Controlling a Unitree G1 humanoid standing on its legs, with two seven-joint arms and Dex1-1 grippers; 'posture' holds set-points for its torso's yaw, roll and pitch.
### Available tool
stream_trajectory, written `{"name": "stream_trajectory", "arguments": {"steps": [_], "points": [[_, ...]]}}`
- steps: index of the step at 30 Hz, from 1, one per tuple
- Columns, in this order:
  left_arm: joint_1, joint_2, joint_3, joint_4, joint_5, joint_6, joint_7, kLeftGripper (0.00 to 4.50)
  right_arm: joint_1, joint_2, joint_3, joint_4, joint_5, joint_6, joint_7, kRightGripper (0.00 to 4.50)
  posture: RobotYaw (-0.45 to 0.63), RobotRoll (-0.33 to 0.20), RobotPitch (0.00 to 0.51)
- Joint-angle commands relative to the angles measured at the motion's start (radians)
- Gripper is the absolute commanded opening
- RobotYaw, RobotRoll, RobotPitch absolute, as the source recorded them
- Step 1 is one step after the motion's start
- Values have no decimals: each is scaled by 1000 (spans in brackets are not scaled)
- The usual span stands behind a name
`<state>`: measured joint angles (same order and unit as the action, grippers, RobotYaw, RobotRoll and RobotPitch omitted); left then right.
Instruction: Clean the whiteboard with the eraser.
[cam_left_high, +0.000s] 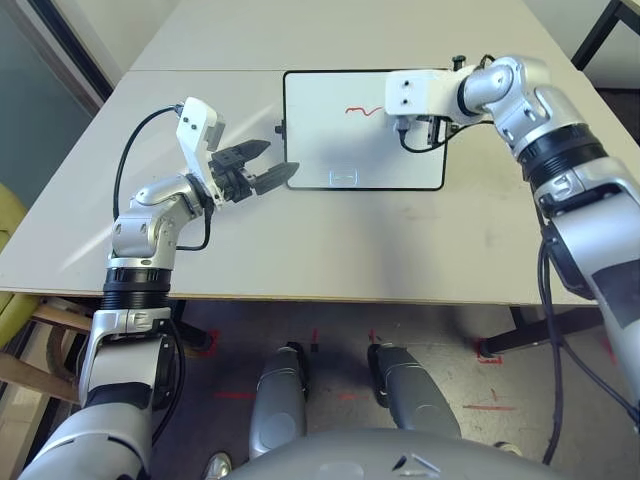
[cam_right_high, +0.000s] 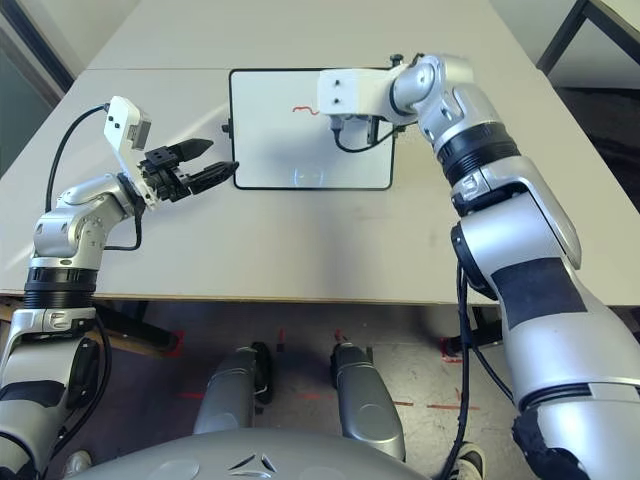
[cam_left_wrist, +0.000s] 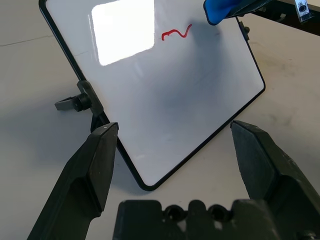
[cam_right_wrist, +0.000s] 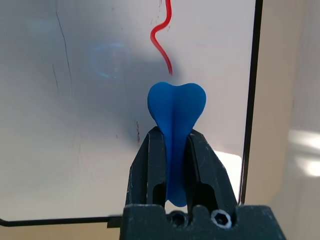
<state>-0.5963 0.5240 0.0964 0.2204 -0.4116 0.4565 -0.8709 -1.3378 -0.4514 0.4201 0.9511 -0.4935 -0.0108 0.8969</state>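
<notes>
The whiteboard stands tilted up on the table's far middle, with a short red squiggle near its far edge. My right gripper hovers over the board's far right part, shut on the blue eraser. The eraser's rounded tip sits just short of the squiggle's end, and whether it touches the board I cannot tell. In the left wrist view the eraser shows above the board. My left gripper stands open beside the board's left edge, holding nothing.
A black side knob sticks out from the board's left edge, close to my left fingers. The pale table has bare room in front of the board. A dark frame stands beyond the far right corner.
</notes>
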Motion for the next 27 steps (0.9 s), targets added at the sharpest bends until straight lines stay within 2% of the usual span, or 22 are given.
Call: {"name": "stream_trajectory", "arguments": {"steps": [1, 13, 27], "points": [[-2, 2, -7, 15, 8, -4, -6, 4500, -23, 9, -1, 23, 3, -5, 1, 302, -160, 0, 152], [7, 9, 0, -1, 5, 1, -2, 4500, -66, 49, 38, 184, -52, -76, -92, 302, -140, 0, 153], [15, 17, 5, -9, 4, 4, -1, 4500, -83, 91, 45, 274, -60, -94, -138, 302, -133, 0, 153]]}}
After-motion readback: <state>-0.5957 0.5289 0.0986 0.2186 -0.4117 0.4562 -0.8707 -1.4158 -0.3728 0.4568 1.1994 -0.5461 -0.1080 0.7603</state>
